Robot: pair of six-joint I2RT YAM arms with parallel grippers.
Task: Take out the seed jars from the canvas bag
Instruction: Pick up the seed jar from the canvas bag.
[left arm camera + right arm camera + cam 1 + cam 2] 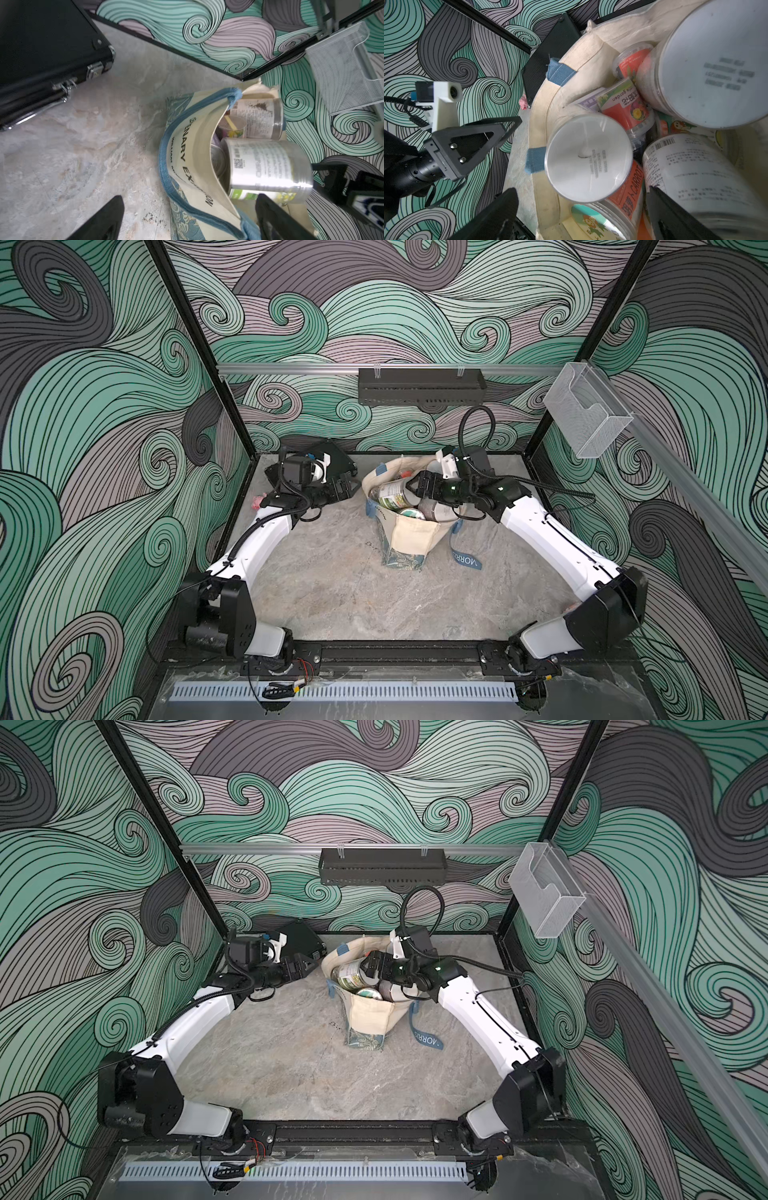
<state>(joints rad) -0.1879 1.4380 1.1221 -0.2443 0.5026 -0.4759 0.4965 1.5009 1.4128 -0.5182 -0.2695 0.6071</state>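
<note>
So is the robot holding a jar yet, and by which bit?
Nothing is held. Right gripper and left gripper are open; the clear seed jars lie in the cream canvas bag.

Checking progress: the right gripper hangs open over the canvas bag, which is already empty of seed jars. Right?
No: the canvas bag holds many seed jars, as the right wrist view shows. The right gripper does hang open over it.

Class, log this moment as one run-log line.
phase: reach | right hand: open, over canvas bag mouth | left hand: open, beside bag | seed jars: in bag
</note>
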